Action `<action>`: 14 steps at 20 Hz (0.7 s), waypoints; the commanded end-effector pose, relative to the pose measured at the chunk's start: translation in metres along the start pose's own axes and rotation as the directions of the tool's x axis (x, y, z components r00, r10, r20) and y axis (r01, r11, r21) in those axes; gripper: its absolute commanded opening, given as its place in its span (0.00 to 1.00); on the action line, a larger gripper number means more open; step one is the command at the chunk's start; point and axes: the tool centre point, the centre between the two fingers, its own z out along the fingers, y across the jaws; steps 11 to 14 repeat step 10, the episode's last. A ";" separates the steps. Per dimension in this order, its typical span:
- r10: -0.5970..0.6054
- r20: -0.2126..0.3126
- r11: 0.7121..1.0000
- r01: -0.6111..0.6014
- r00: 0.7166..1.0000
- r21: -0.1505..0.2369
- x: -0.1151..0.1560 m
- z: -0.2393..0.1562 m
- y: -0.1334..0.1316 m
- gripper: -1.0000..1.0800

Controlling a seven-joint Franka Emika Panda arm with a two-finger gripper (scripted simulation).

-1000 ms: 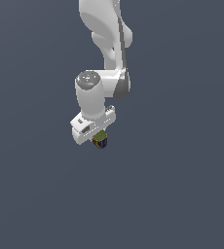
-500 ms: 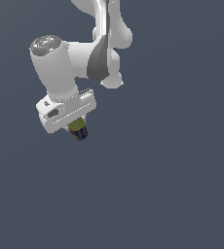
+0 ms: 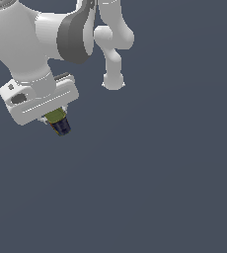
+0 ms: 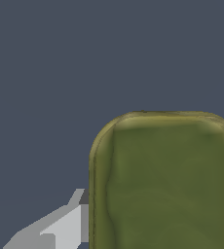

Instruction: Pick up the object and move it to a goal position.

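Hanging from the underside of the white robot hand [image 3: 57,118], a tiny block [image 3: 59,122] shows olive-yellow on top and dark navy at its lower end, in the upper left of the exterior view. The hand is clamped on the block, which pokes out just below the white housing, and both are seen against a plain slate-grey backdrop; whether a tabletop lies near beneath them cannot be told. Bulky white arm segments with a dark grey joint rise above the hand and bend toward the exterior view's right. In the wrist view, the block [image 4: 165,182] fills much of the picture as a rounded olive face, with one pale grey fingertip [image 4: 60,226] touching its side. No goal marker is visible in either view, so the remaining travel cannot be judged. The block seems already lifted and in carriage. Doing this step well likely means keeping the squeeze steady, moving smoothly without jerks, and holding the hand's tilt constant so the small block does not slip from between the fingers.
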 end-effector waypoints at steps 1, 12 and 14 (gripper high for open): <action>-0.001 -0.001 1.000 0.001 1.000 -0.003 -0.004 -0.012 0.008 0.00; -0.001 -0.001 1.000 0.001 1.000 -0.003 -0.007 -0.021 0.016 0.00; -0.001 -0.001 1.000 0.001 1.000 -0.003 -0.007 -0.021 0.016 0.00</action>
